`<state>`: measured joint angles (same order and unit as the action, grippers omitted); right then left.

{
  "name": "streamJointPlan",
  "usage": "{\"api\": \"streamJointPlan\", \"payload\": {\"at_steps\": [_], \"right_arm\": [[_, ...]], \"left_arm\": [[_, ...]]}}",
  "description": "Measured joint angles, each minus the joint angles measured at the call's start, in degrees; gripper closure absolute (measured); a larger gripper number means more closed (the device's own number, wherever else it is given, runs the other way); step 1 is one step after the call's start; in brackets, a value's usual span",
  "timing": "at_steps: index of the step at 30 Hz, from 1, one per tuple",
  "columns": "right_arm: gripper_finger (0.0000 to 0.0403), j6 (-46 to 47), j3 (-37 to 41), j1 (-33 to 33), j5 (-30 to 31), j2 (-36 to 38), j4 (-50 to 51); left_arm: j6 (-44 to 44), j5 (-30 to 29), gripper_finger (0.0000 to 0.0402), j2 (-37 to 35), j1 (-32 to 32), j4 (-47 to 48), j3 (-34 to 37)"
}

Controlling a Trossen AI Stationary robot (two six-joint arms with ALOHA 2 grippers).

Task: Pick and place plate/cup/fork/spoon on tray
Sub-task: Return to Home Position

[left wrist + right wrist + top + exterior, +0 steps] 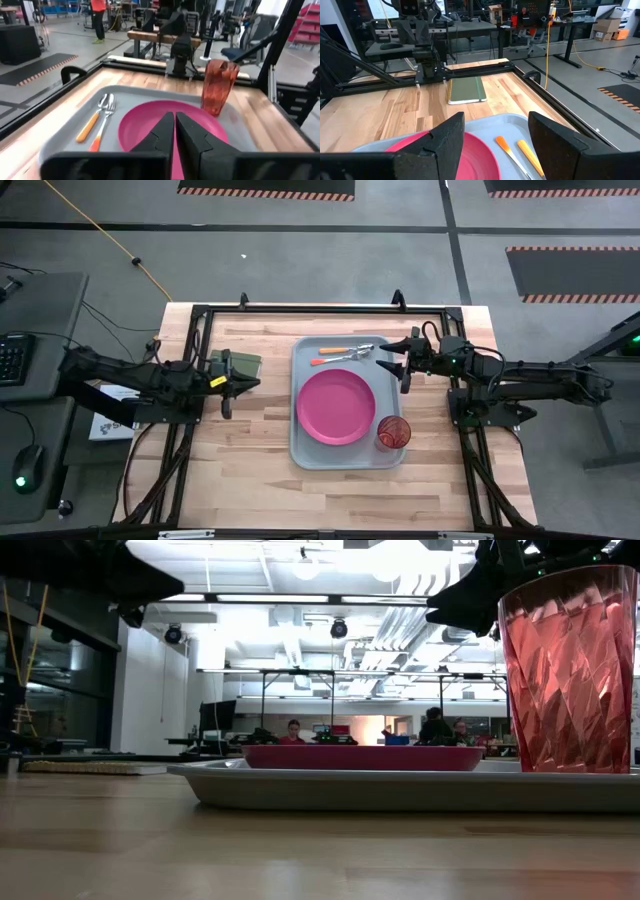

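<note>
1. The tray (297, 420) is lying in the middle of the table (250, 470), and the plate (336, 406) is sitting flat at the tray's centre
2. The cup (392, 432) is standing upright in the tray corner on the right arm's side, just beside the plate. The high view is giving only its round mouth, while the low view is showing its ribbed wall rising well above the plate's rim
3. Two orange-handled utensils (345, 355) are lying side by side along the tray's opposite edge. From above they are reading as thin slivers, but the left wrist view is making one out as a spoon (103, 102)
4. The left gripper (245, 387) is hovering over bare wood between the green pad (235, 363) and the tray's left edge. Its wrist view is showing the claw clenched, fingertips pressed together on nothing
5. The right gripper (388, 358) is hanging over the tray corner beside the utensils. Its wrist view is showing the claw released, fingers spread wide and empty
6. The right wrist view is showing the pad lying flat near the table's left edge
7. The low view is taking in people seated beyond the table
</note>
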<state>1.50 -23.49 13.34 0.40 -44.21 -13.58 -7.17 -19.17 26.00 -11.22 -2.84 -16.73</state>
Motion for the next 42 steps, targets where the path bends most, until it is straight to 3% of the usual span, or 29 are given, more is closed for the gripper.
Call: {"api": "streamJointPlan", "payload": {"at_steps": [6,10,17,24,29,33,42], "right_arm": [[0.019,0.0,0.0,0.0,0.0,0.0,0.0],[0.019,0.1,0.0,0.0,0.0,0.0,0.0],[0.019,1.1,0.0,0.0,0.0,0.0,0.0],[0.019,1.1,0.0,0.0,0.0,0.0,0.0],[0.019,1.1,0.0,0.0,0.0,0.0,0.0],[0.019,1.1,0.0,0.0,0.0,0.0,0.0],[0.019,1.1,0.0,0.0,0.0,-0.1,0.2]], "left_arm": [[5.1,1.2,0.04,-4.1,0.0,4.3,0.0],[8.8,2.2,0.0401,-6.4,0.3,0.8,3.7],[9.3,6.3,0.0401,-13.6,4.0,-3.3,9.7],[7.5,9.0,0.0401,-22.0,8.9,5.3,9.7],[6.8,9.7,0.0401,-25.9,9.9,5.4,13.0],[7.2,10.4,0.0401,-25.5,10.8,1.0,16.1],[5.6,17.3,0.0401,-24.8,13.1,2.1,16.1]]}}
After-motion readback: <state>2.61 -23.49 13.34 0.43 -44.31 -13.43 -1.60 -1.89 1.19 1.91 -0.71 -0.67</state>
